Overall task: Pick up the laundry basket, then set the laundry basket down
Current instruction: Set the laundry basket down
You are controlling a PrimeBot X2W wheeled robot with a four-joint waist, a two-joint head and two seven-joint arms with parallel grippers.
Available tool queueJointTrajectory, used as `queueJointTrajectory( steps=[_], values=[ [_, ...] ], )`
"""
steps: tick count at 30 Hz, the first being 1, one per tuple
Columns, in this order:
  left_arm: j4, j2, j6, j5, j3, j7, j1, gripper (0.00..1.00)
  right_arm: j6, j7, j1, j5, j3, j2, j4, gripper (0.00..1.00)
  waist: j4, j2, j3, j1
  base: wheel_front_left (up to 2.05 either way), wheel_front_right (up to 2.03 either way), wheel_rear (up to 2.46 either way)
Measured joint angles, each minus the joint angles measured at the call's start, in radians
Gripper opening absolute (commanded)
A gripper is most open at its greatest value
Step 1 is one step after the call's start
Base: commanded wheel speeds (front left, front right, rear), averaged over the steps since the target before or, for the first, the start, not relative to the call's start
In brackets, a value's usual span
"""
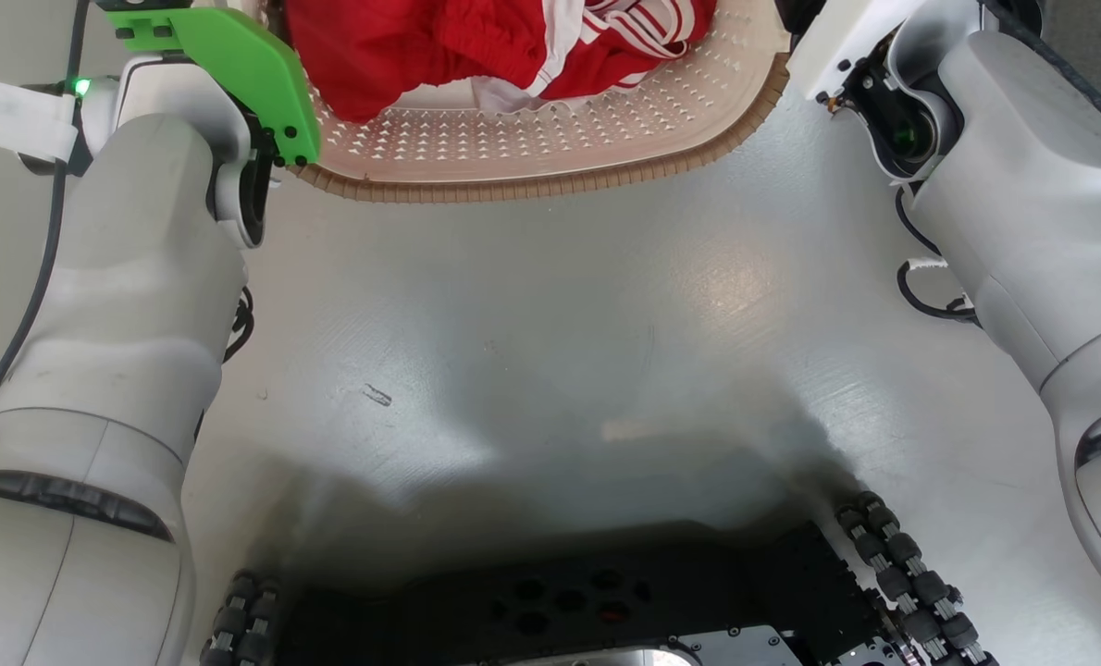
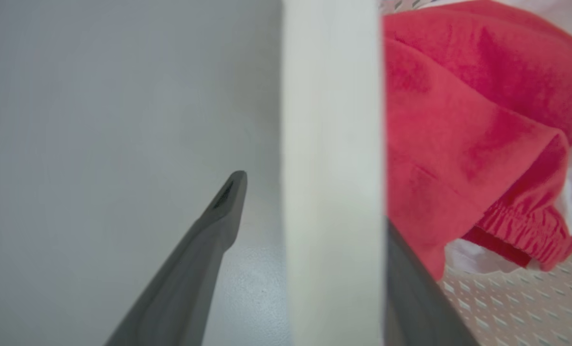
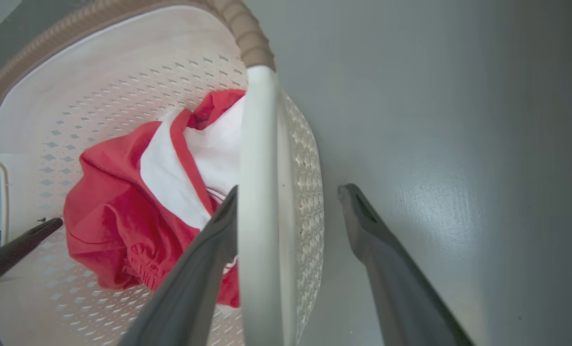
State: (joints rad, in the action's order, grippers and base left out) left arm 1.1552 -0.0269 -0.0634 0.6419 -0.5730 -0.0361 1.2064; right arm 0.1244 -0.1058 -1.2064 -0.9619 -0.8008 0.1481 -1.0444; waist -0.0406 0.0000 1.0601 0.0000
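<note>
In the head view, the laundry basket point(image 1: 532, 190) is at the top of the picture, between the robot's two pale arms. It rests on the grey floor point(image 1: 560, 370). Its brown ribbed rim curves towards the robot, and red clothes point(image 1: 402, 46) with white stripes are heaped inside. The left arm point(image 1: 134, 305) carries a bright green plate point(image 1: 245, 74) at the basket's left corner, with a small green light point(image 1: 80, 87) glowing beside it. A white band point(image 1: 0, 111) on that arm has a marking too blurred to read. The right arm point(image 1: 1022, 185) reaches to the basket's right corner. The black base point(image 1: 560, 601) and its roller wheels point(image 1: 911, 573) lie along the bottom.

In the left wrist view, the left fingers point(image 2: 209, 240) stand apart with the cream left handle point(image 2: 331, 168) running up between them. One finger is clear of the handle, with floor in the gap. The other is just at the handle's far edge, on the basket's side. Beyond it are the red clothes point(image 2: 459, 120), with a gathered hem, and the basket's perforated wall point(image 2: 531, 307).

In the right wrist view, the right fingers point(image 3: 377, 250) are likewise apart, astride the right handle point(image 3: 257, 192). The inner finger is against the handle and the outer one is well clear, over the floor. Across the basket point(image 3: 122, 72), past the clothes point(image 3: 108, 216), one of the left fingers point(image 3: 17, 250) pokes in beside the far handle.
</note>
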Motion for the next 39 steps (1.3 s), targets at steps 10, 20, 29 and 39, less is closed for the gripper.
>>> queueJointTrajectory(
  steps=[10,20,29,39],
  values=[
    [0.022,0.001,0.0,0.0,-0.003,-0.002,-0.001,1.0,0.0,-0.018,-0.003,-0.007,-0.016,-0.005,-0.021,1.0,-0.004,0.0,-0.016,0.0,0.0,0.0,0.0],
    [0.034,0.002,0.012,0.002,-0.002,-0.027,-0.012,1.0,0.0,-0.026,0.01,-0.016,-0.036,-0.021,-0.036,1.0,-0.01,0.0,-0.059,0.0,0.0,0.0,0.0],
    [0.055,0.002,0.03,0.004,-0.004,-0.046,-0.055,1.0,0.0,-0.035,0.043,-0.027,-0.05,-0.028,-0.048,1.0,-0.018,0.0,-0.116,0.0,0.0,0.0,0.0],
    [0.07,0.003,0.052,0.017,-0.001,-0.083,-0.115,1.0,0.0,-0.061,0.113,-0.051,-0.058,-0.046,-0.059,1.0,-0.033,0.0,-0.202,0.0,0.0,0.0,0.0]
  ],
)
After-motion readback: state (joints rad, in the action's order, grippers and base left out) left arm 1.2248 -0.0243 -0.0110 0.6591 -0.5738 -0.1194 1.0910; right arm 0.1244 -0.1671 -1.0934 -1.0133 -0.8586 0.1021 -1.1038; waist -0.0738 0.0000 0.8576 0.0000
